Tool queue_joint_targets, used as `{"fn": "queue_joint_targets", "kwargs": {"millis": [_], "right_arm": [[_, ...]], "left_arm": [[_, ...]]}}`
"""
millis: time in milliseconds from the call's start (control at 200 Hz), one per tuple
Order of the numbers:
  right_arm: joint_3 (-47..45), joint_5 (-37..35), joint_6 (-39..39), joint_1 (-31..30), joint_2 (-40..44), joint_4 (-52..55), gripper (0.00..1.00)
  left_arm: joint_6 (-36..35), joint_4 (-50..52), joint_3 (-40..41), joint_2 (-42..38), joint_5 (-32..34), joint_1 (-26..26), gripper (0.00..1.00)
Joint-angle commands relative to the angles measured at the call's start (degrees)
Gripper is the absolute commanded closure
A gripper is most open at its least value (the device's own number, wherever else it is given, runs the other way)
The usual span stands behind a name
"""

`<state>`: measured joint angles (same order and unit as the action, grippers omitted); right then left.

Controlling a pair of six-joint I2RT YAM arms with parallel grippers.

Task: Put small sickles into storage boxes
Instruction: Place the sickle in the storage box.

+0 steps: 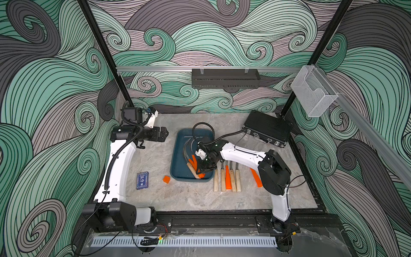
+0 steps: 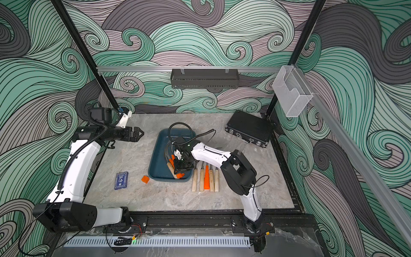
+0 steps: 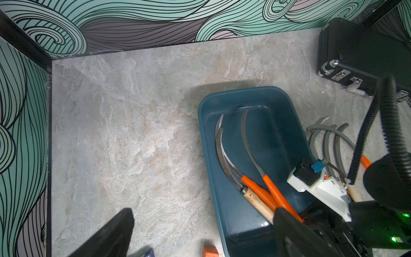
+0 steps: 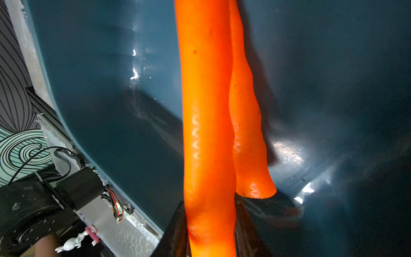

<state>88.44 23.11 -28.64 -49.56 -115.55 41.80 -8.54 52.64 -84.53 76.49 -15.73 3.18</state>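
Right fingers are clamped nearly shut on the handle of an orange sickle, held low inside the tray. In the left wrist view its blade runs up the tray toward the far wall. Just beside it lie a second orange sickle and a wooden sickle, their handles bunched close together at the near end. I cannot tell whether the held handle already rests on the tray floor, because the right wrist view is too close and too dark there.

Outside the tray, on the bench, a row of five sickles lies just beside the tray's right wall. Four are wooden and one is orange, all with handles toward the robot. A sixth sickle, orange, lies further right, partly hidden behind the right arm. Left fingers hang wide open and empty over bare bench, well apart from the tray on its left side.

The step in hand looks like setting down the third sickle. The next move calls for opening the fingers and lifting straight up, so that they do not drag the neighbouring handles. After that comes a reach to the row for the nearest handle.
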Motion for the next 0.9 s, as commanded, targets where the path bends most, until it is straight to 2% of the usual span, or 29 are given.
{"fn": "queue_joint_targets", "kwargs": {"millis": [0, 475, 675, 896], "right_arm": [[2.14, -1.52, 1.42, -0.3, -1.31, 1.55, 0.88], [6.61, -3.24, 3.45, -0.53, -5.48, 6.53, 0.8], [6.83, -3.51, 3.38, -0.82, -5.55, 6.51, 0.67], [7.43, -4.22, 2.81, -1.27, -6.28, 6.53, 0.61]], "left_arm": [[-0.7, -0.72, -0.95, 0.92, -0.8, -0.28, 0.02], [-1.02, -0.81, -3.02, 1.44, -0.63, -0.28, 0.02], [-0.93, -1.49, -3.65, 0.94, -0.55, -0.28, 0.01], [-1.1, -1.4, -3.8, 1.12, -1.06, -0.24, 0.01]]}}
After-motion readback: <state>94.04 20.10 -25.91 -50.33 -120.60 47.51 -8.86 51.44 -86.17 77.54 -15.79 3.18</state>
